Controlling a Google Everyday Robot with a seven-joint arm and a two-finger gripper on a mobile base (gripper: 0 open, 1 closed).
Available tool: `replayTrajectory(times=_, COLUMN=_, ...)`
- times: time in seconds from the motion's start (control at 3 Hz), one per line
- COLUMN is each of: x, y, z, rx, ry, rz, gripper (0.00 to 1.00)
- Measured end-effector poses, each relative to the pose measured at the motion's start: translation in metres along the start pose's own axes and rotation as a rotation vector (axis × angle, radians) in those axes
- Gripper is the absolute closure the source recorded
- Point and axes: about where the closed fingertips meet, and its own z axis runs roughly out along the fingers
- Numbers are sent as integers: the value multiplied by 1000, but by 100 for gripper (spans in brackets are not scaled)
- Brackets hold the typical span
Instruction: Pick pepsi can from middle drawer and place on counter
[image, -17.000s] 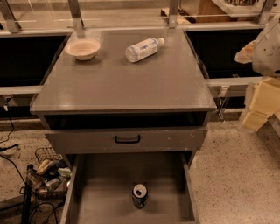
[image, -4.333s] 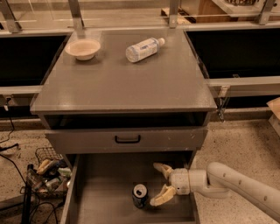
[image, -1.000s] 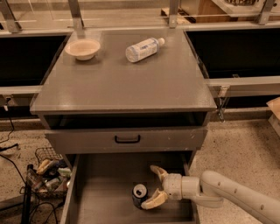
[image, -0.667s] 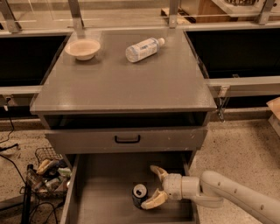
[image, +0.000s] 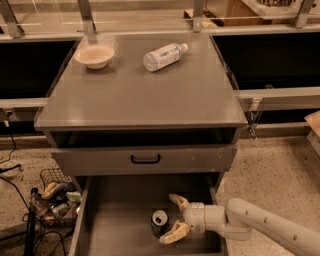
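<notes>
The pepsi can (image: 159, 222) stands upright on the floor of the pulled-out middle drawer (image: 115, 225), its silver top facing up. My gripper (image: 173, 219) reaches into the drawer from the right on a white arm. It is open, with one tan finger (image: 178, 201) behind the can and the other finger (image: 174, 234) in front of it, both just right of the can. The grey counter (image: 135, 95) lies above the drawers.
A pale bowl (image: 94, 55) sits at the counter's back left and a clear plastic bottle (image: 164, 56) lies on its side at the back middle. A closed drawer front with a black handle (image: 145, 159) is above the open drawer. A wire basket of clutter (image: 54, 197) stands on the floor at left.
Since 4.3 s ago the gripper has moved far down and left toward the can. Over the last second it moved only slightly.
</notes>
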Motion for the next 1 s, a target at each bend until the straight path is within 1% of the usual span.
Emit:
replayTrajectory(times=0.33, x=0, y=0, z=0, rx=0, ry=0, rz=0, gripper=0)
replayTrajectory(times=0.67, x=1, y=1, z=5, rx=38, ry=46, rz=-37, gripper=0)
replayTrajectory(times=1.0, x=1, y=2, z=11, rx=65, ry=95, rz=-76, gripper=0)
